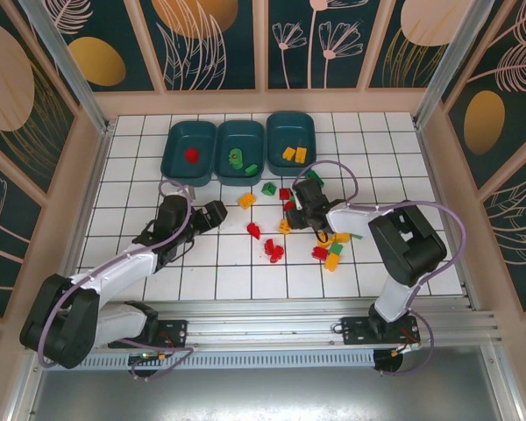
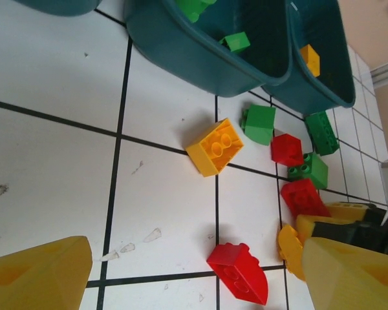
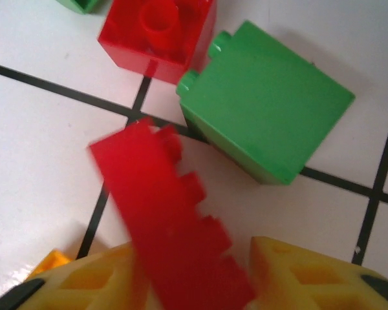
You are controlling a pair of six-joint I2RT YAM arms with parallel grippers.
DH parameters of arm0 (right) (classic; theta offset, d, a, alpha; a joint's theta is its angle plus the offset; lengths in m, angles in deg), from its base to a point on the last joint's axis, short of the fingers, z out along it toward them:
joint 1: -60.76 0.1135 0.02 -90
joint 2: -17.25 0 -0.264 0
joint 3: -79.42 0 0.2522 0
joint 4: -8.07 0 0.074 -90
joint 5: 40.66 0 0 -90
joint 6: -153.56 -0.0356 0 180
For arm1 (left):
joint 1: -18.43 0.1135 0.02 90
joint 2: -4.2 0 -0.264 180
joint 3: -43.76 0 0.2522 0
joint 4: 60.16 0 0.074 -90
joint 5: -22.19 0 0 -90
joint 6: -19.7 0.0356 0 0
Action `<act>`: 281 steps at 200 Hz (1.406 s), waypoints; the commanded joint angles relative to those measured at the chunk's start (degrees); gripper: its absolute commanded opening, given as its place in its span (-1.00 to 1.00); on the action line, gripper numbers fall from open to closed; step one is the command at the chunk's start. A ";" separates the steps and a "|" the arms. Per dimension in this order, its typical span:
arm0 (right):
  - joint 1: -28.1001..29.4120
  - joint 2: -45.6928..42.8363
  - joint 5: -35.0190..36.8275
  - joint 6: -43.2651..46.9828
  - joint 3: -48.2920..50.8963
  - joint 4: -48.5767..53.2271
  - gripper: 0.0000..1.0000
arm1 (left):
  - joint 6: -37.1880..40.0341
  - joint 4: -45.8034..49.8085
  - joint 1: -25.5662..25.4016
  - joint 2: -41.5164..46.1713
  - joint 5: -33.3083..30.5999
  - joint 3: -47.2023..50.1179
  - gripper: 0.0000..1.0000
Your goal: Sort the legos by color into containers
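Task status: partly complete.

**Done.** The three containers stand in a row at the 12 o'clock edge of the table (image 1: 123,202).
- The left container (image 1: 177,145) holds at least one red lego (image 1: 191,155).
- The middle container (image 1: 226,140) holds green legos (image 1: 237,160).
- The right container (image 1: 285,130) holds yellow-orange legos (image 1: 294,154).

I judge that only a small share is binned.

**Left to do.** Loose legos of all three colours lie on the table from the centre toward 4 o'clock. They include a yellow brick (image 2: 215,147) just in front of the containers and a mixed cluster (image 1: 333,250) near my right arm.

**Right end effector** (image 3: 194,274). A long red brick (image 3: 168,206) sits tilted between its fingers. The frame is blurred, so the grip appears closed on the brick but is not confirmed. The brick's proper destination is the left container, at about 10 o'clock from it.

**Left end effector** (image 2: 194,258). It stands wide open and holds nothing. It hangs over the table at about 9 o'clock of the loose legos.
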 commanded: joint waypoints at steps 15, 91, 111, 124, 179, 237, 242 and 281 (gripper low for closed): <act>0.07 -0.49 -1.84 0.61 -0.34 -2.27 -0.41 | 2.13 1.88 0.01 2.88 -2.68 0.29 0.72; 7.27 -9.83 -0.08 -1.84 -3.83 0.90 -0.81 | 0.56 11.49 5.94 9.12 -11.57 -0.95 0.68; 11.10 -7.51 -2.55 -3.58 -8.43 -1.20 -0.82 | -1.51 12.66 12.37 11.91 -10.73 0.46 0.71; 13.41 -2.56 -2.83 -3.44 -13.74 -2.57 -0.82 | -3.67 12.28 15.98 13.25 -9.08 2.08 0.72; 15.94 21.29 -6.55 -1.92 -45.05 -2.91 -0.83 | -9.79 6.32 20.19 15.66 -0.55 9.05 0.74; 15.08 41.76 -5.36 -0.31 -74.61 7.85 -0.80 | -7.35 6.31 20.18 19.34 4.66 9.17 0.77; 14.80 42.87 -5.73 -0.57 -76.38 8.42 -0.80 | -7.05 6.46 20.16 19.61 4.87 9.03 0.77; 13.77 49.73 -6.68 -1.33 -89.64 15.75 -0.45 | -4.02 8.53 20.12 19.14 6.56 7.57 0.81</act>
